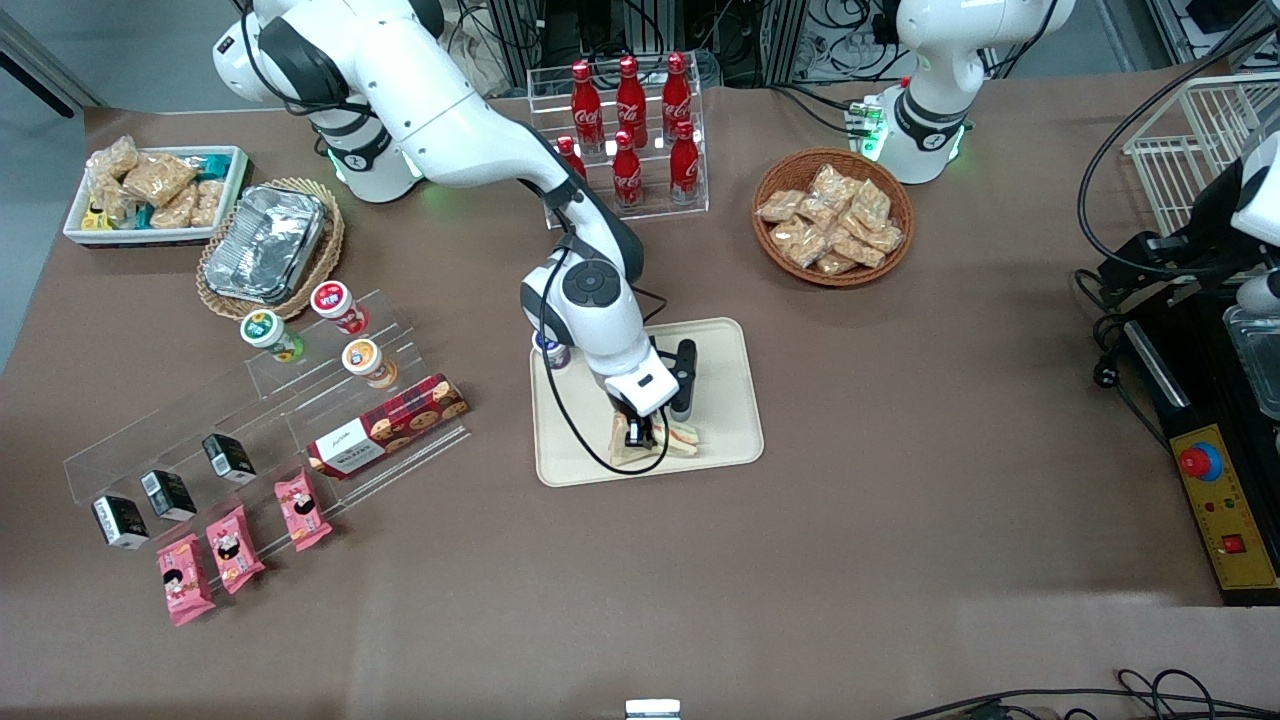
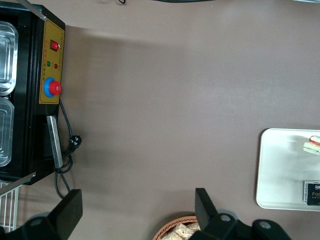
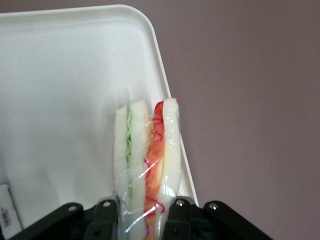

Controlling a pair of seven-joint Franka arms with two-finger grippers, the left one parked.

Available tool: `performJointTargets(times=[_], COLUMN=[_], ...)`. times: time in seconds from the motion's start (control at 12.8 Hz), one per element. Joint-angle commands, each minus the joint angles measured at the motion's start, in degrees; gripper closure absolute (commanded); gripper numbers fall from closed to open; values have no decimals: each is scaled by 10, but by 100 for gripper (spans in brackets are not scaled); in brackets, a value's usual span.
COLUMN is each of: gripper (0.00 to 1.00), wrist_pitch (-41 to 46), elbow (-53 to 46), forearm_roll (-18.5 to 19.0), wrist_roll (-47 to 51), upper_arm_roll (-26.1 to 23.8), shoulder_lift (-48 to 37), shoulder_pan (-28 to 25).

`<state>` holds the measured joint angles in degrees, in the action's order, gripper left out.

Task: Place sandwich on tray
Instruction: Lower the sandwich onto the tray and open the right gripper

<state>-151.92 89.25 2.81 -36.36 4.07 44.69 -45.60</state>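
Note:
The sandwich (image 1: 676, 440) is a clear-wrapped wedge with red and green filling. It stands on edge on the cream tray (image 1: 722, 400), close to the rim nearest the front camera. My gripper (image 1: 640, 432) is down over it, with a finger pressed against each bread face. In the right wrist view the sandwich (image 3: 147, 150) runs out from between the fingers (image 3: 177, 220) of the gripper (image 3: 141, 221), over the tray (image 3: 65, 90) near its corner. The left wrist view shows the tray (image 2: 280, 170) and a tip of the sandwich (image 2: 312, 145).
A small cup (image 1: 550, 352) and a dark packet (image 2: 312, 192) share the tray. A cola bottle rack (image 1: 630, 130) and a wicker snack basket (image 1: 832, 215) stand farther back. The plaid biscuit box (image 1: 388, 425) and pink packets (image 1: 230, 545) lie on the clear stand to the left.

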Motion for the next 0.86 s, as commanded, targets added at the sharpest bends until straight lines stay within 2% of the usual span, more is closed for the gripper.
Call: performJointTargets(times=[0.0,0.16,0.78], gripper=[44,2,1], wrist_pitch=[1,0,3], elbow=[-21,-21,-21], forearm_roll=[1,-13,-19], wrist_roll=[1,2,1], upper_arm_roll=[1,1,-3], shoulder_lift=[19,23,14], shoulder_pan=[-1,0,0])
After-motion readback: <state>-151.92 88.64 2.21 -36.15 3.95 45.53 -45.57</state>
